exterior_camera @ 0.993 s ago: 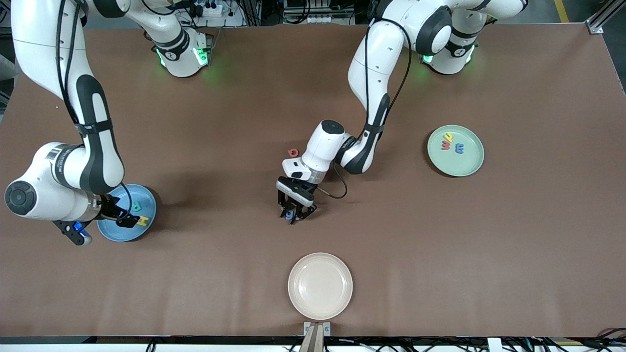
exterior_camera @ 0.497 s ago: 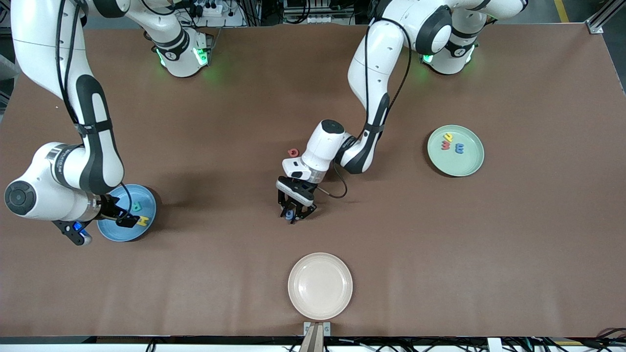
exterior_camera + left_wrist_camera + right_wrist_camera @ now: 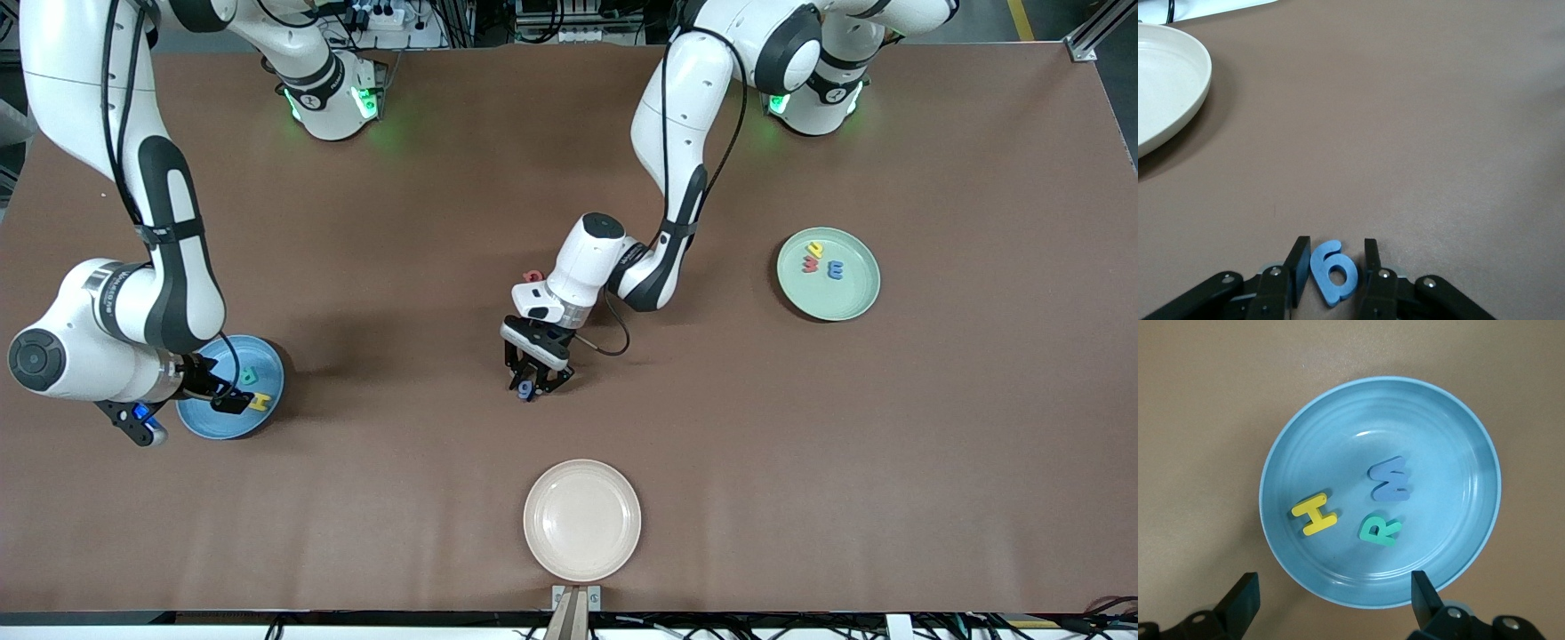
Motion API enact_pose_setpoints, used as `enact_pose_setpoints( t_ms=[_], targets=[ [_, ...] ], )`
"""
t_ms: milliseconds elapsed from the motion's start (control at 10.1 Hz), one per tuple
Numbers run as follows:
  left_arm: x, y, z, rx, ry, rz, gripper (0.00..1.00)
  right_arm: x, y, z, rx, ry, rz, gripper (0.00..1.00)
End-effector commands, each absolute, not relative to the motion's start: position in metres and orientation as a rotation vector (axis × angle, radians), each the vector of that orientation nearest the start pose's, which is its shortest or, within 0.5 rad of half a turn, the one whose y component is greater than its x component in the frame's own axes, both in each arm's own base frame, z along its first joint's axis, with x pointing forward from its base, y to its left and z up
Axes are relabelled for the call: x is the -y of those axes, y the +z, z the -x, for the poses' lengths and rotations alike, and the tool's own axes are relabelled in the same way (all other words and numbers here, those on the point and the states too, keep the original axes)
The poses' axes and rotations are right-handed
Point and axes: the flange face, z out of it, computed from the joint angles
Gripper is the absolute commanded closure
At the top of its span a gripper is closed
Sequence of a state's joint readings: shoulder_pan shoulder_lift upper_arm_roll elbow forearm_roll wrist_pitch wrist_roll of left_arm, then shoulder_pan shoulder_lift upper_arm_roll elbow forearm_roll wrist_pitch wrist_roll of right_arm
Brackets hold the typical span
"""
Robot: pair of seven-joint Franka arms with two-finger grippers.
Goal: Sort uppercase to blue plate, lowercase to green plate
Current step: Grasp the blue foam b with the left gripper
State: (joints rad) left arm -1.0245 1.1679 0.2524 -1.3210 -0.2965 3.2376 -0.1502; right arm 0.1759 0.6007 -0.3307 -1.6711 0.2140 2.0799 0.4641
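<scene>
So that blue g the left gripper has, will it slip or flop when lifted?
Probably neither. The blue g looks thick and foam-like, so likely light and fairly stiff. The left gripper is closing on its edges; it might pivot, if held at one spot.

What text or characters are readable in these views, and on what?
"H": yellow foam letter in the blue plate.
"R": teal letter, same plate.
"W": blue letter, same plate.
"g", seen as "6": blue letter between the left end effector fingers.
Green plate: yellow, red and blue letters, too small to read.
Red letter by the left arm: mostly hidden.
No labels or brands legible.
</scene>
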Motion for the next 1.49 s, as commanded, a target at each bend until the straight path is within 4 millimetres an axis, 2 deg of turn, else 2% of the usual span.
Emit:
enact_pose_setpoints(
  t_ms=[0, 397, 695, 993, 1291, 1391],
  targets=[
    [0.553, 0.115, -0.505, -0.863, -1.159, 3.084, 0.65, 0.070, 0.267, -0.656, -1.068, 0.230, 2.971, 0.00],
    [0.552, 0.113, -0.505, -0.859, -1.150, 3.085, 0.72, 0.070, 0.270, -0.657, -1.065, 0.227, 2.973, 0.00],
    [0.543, 0.135, -0.507, -0.829, -1.148, 3.097, 0.73, 0.069, 0.271, -0.658, -1.062, 0.225, 2.974, 0.00],
    [0.534, 0.152, -0.497, -0.816, -1.098, 3.124, 0.72, 0.064, 0.274, -0.658, -1.056, 0.229, 2.972, 0.00],
    [0.523, 0.177, -0.474, -0.815, -1.027, 3.173, 0.72, 0.030, 0.282, -0.657, -0.971, 0.254, 2.996, 0.00],
    [0.519, 0.179, -0.470, -0.815, -1.010, 3.175, 0.72, 0.013, 0.285, -0.657, -0.889, 0.268, 3.010, 0.00]
  ],
)
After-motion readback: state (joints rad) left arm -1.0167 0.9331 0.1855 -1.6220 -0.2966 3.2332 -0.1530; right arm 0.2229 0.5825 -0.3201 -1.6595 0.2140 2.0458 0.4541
